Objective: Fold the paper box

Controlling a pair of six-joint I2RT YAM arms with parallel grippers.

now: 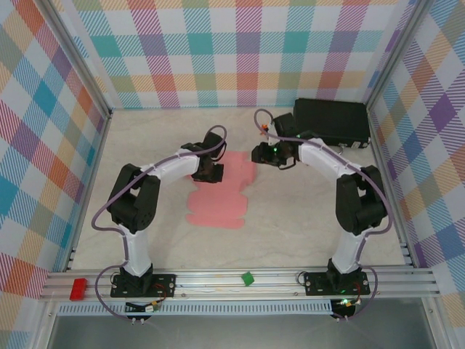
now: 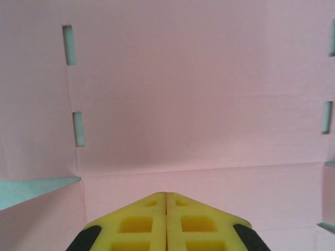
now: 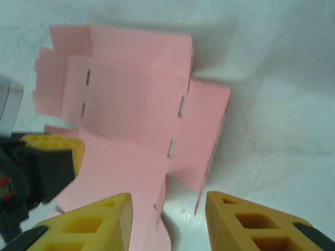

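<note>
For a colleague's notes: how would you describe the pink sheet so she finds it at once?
On the pale table, look near the middle. A flat card sheet with flaps and slots lies there, under the left gripper. On the table it alone is pink; the case at the back is black.

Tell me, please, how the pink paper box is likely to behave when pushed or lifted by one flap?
The paper box looks like thin flat card, so probably very light, sagging if lifted by an edge. Its slots and scored flaps suggest it hinges easily there. Lying flat on the table, it may slide when pushed rather than fold.
</note>
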